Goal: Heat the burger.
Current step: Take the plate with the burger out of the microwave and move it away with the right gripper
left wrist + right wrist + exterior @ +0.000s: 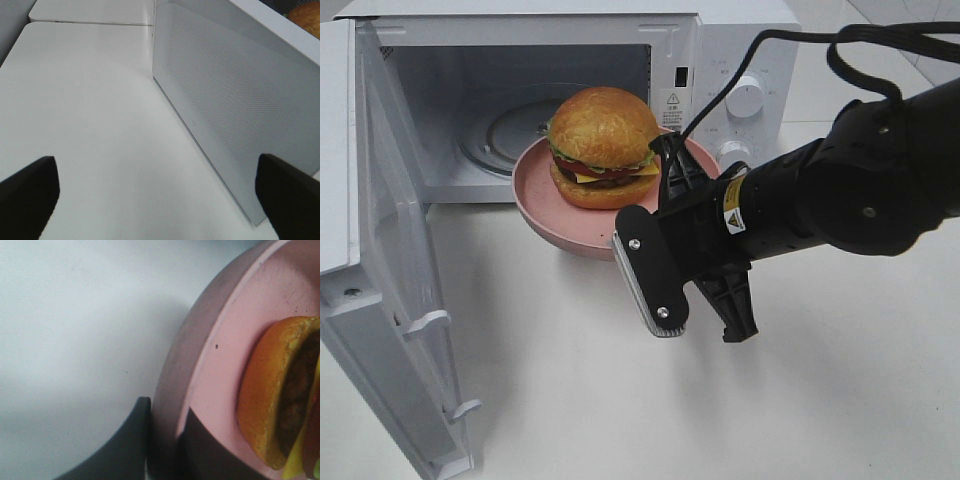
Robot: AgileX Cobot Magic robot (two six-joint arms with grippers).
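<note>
White bench (620, 400), plain and matte, fills most of the exterior high view; pale wall/floor just visible at upper right. White microwave (720, 60) sits at top of frame, door (390, 300) swung wide open toward lower left, glass turntable (510, 130) visible inside the cavity, two knobs on the control panel at right.

Burger (605, 145) sits on a pink plate (535, 185), upper centre of frame, right at the mouth of the microwave, plate partly over the cavity sill. The plate is lifted off the bench. Right claw (665, 165) comes in from the right edge on a black arm w/ cable; it's nipped on the plate rim at the burger's right side. Right wrist view confirms: one finger (125, 445) outside the rim, other inside, jaws nearly closed on the plate edge, burger just beside them, not touched.

Burger: tall, glossy golden-brown bun, dark patty, red tomato, yellow cheese, green lettuce edge.

Left claw (160, 200) seen only in left wrist view: jaws spread wide, holding nothing, over bare bench beside the door's outer face.
</note>
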